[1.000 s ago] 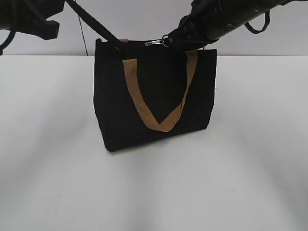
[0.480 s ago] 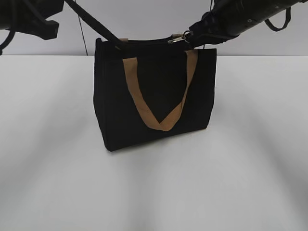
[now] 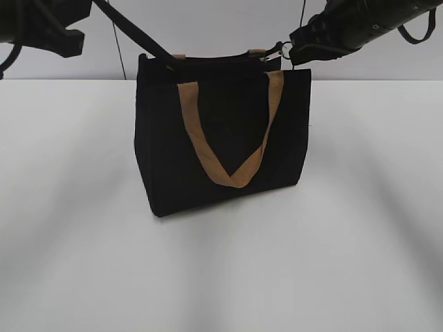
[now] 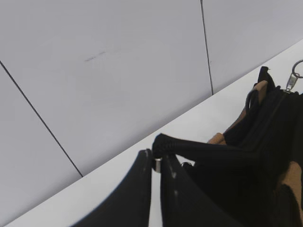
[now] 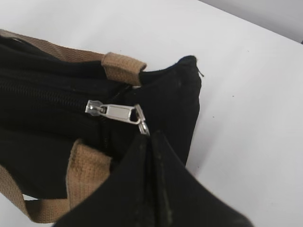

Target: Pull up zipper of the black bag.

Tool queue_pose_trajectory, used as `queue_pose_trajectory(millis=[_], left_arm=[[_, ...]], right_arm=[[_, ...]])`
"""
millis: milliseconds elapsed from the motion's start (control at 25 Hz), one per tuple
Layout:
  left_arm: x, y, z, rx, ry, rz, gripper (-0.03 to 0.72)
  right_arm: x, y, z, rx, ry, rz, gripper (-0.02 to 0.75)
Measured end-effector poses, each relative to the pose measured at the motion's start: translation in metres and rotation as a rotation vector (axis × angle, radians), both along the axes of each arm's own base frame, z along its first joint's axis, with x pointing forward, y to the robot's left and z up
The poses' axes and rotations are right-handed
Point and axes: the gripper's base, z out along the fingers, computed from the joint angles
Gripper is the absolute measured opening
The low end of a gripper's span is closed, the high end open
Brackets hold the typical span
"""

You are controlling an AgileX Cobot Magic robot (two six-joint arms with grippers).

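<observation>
White desk [image 3: 360,228] carries the bag [image 3: 221,138]. We find the right hand [image 5: 144,135] pinching the zipper [image 5: 116,113] pull near the bag's end; left hand [image 4: 156,165] pinches the opposite corner. Next, we judge, release.

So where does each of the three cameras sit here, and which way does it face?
Exterior: high in front of the table, facing the bag and back wall; both arms enter at the top corners.
Left wrist: on the left arm behind the left gripper, looking along the bag's top toward the wall.
Right wrist: on the right arm, looking down past the right gripper at the zipper.
Shared: all three show the silvery pull and tan handles.
</observation>
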Motion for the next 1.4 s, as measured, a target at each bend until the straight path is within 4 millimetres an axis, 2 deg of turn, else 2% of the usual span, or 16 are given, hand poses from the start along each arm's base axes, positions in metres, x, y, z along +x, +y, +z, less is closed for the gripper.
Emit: queue_pose_trajectory(millis=[480,560,680,800,880,960,1160,1400], left_arm=[[0.0,0.0,0.0,-0.007,-0.001,-0.002,0.013],[0.0,0.0,0.001,-0.012,0.0,0.0,0.013],[0.0,0.0,0.001,-0.026,0.006,0.006,0.032],[0.0,0.0,0.001,-0.042,0.012,0.011,0.088],[0.0,0.0,0.002,-0.049,0.012,0.013,0.154],[-0.001,0.001,0.002,-0.047,0.014,0.019,0.228],[0.0,0.003,0.0,-0.031,0.037,0.044,0.392],[0.0,0.01,-0.009,0.018,0.121,0.124,0.435]], right_arm=[[-0.003,0.005,-0.001,0.003,0.014,0.019,-0.011],[-0.003,0.006,-0.001,0.006,0.021,0.021,0.009],[-0.004,0.006,-0.001,0.008,0.027,0.024,0.09],[-0.004,0.006,-0.001,0.008,0.029,0.026,0.216],[-0.005,0.006,0.0,0.009,0.028,0.027,0.302],[-0.006,0.006,0.005,0.011,0.019,0.028,0.35],[-0.012,0.004,0.016,-0.005,-0.012,0.037,0.384],[-0.018,0.002,0.019,-0.047,0.004,0.071,0.388]])
